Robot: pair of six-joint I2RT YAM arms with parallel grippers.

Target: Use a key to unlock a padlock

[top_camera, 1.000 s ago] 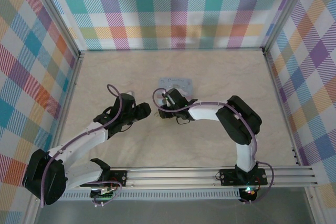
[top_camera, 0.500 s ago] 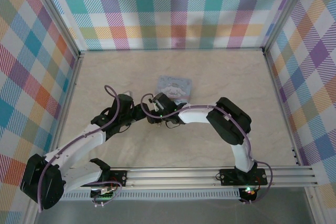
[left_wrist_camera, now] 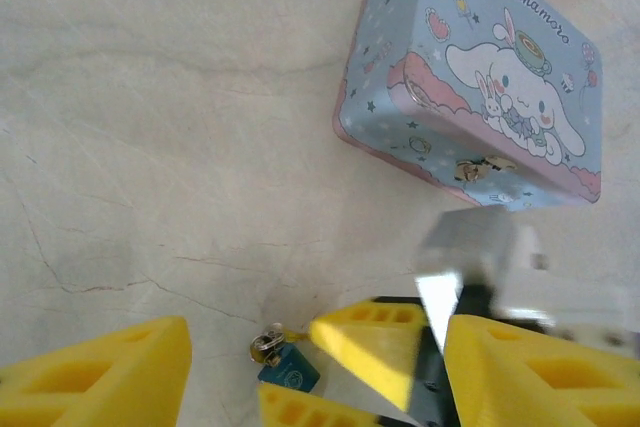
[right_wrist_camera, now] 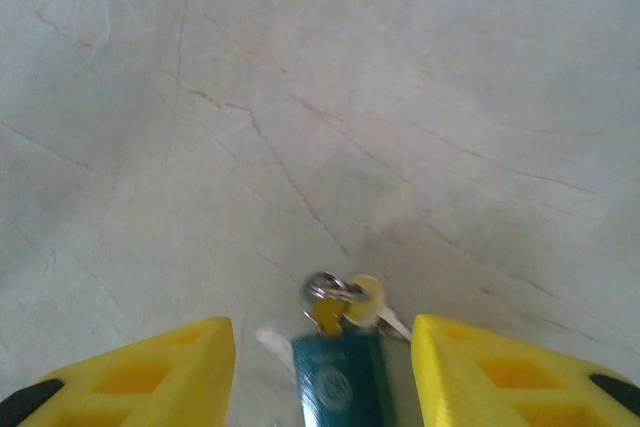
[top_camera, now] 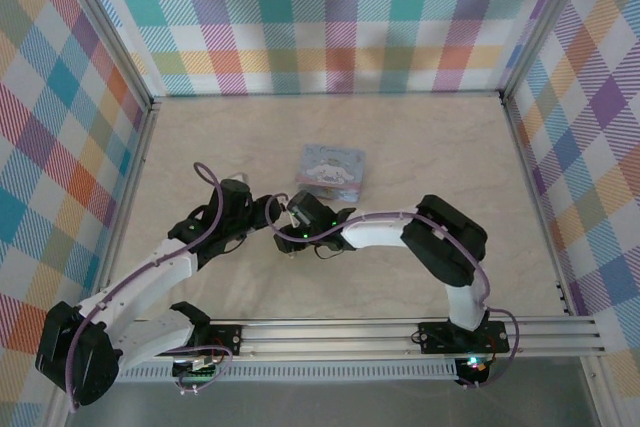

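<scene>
- My right gripper [right_wrist_camera: 322,335] stands half open astride the padlock [right_wrist_camera: 340,382] on the desk [right_wrist_camera: 300,97], with gaps on both sides.
- My left gripper [left_wrist_camera: 318,367] is spread wide, close by.

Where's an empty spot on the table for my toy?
Free: the pale marble-look table right of the light-blue cartoon tin, its far-left corner, and the near strip by the metal rail. Crowded: just in front of the tin, where the left gripper and right gripper meet at the tiny teal padlock.

Your counter [top_camera: 200,137] is evenly, brightly lit; faint soft shadow beside padlock [right_wrist_camera: 340,387]; wrist-view foregrounds blurred.
</scene>
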